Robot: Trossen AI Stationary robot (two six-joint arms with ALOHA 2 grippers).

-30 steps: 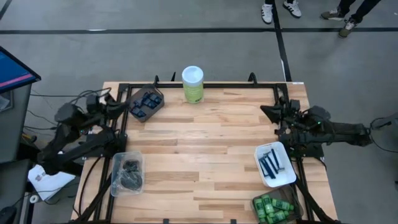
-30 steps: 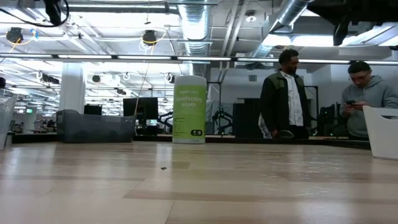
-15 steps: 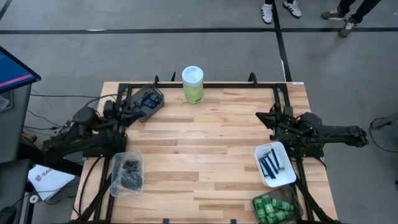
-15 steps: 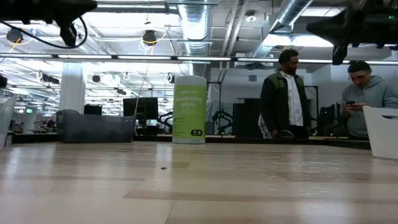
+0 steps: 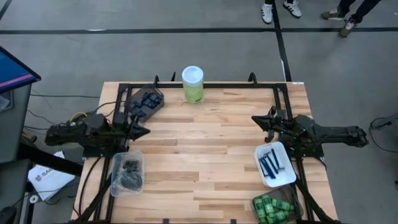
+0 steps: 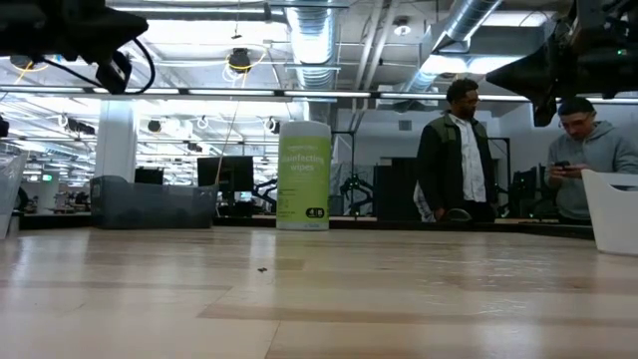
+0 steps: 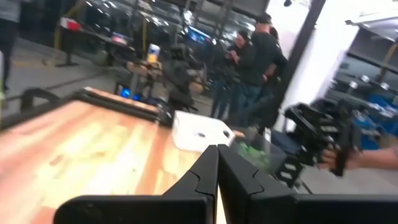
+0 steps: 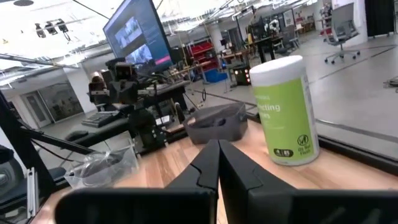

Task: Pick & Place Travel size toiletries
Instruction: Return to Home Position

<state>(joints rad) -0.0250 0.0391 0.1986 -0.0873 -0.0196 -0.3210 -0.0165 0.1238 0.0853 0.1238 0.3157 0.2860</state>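
The toiletries lie sorted in four containers. Dark navy tubes fill a grey bin (image 5: pixel 146 102) at the far left, and black discs a clear bin (image 5: pixel 127 173) at the near left. Blue razors (image 5: pixel 270 163) lie in a white tray (image 5: pixel 285 177) on the right, and green bottles (image 5: pixel 272 208) in a bin at the near right corner. My left gripper (image 5: pixel 145 131) (image 7: pixel 217 154) is shut and empty at the table's left edge, pointing level across the table. My right gripper (image 5: pixel 254 119) (image 8: pixel 219 149) is shut and empty at the right edge, facing it.
A tall green canister (image 5: pixel 193 84) with a white lid stands at the far edge's middle (image 6: pixel 304 175). Bare wood lies between the two grippers. People stand in the room beyond the table (image 6: pixel 459 150).
My left gripper has swung away from the grey bin toward the table's near edge and sunk; it now points straight across the table. My right gripper has sunk and edged toward the table's left. Both have stayed shut.
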